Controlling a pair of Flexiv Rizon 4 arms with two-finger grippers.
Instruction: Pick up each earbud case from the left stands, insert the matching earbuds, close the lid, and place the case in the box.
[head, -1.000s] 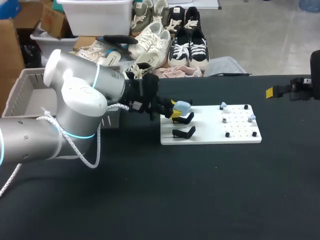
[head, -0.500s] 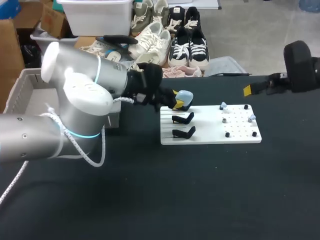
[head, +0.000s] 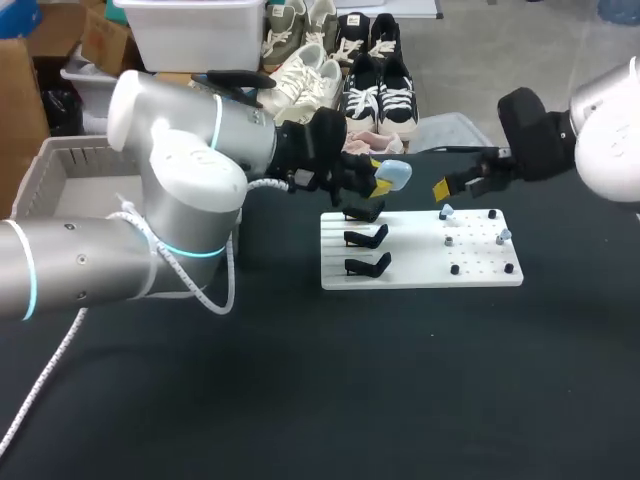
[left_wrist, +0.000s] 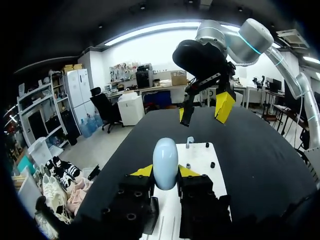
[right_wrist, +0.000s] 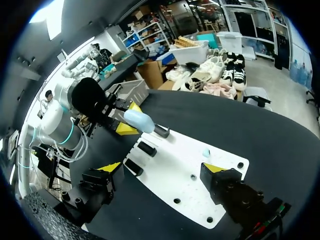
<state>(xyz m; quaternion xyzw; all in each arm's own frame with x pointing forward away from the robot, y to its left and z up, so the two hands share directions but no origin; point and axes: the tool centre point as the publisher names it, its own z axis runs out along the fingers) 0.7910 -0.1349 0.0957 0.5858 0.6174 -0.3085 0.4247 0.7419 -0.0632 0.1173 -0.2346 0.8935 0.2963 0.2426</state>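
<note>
1. The left arm sweeps in from the left of the overhead frame, and the left gripper (left_wrist: 165, 172) is clamped on the pale blue earbud case (left_wrist: 165, 155), one yellow tip pressed to each side.
2. The case is up off the table in the upper middle of that frame, just above the rearmost of three black stands (head: 366, 238).
3. The stands line the left end of a white board (head: 420, 272), middle right of the frame.
4. The right gripper (left_wrist: 202, 110) comes in from the upper right, fingers spread wide, hovering over the board's far edge and facing the case.
5. Two small pale blue earbuds (head: 447, 212) sit on the board's right half, well apart.
6. The grey box (head: 50, 165) waits at the left edge of the frame.
</note>
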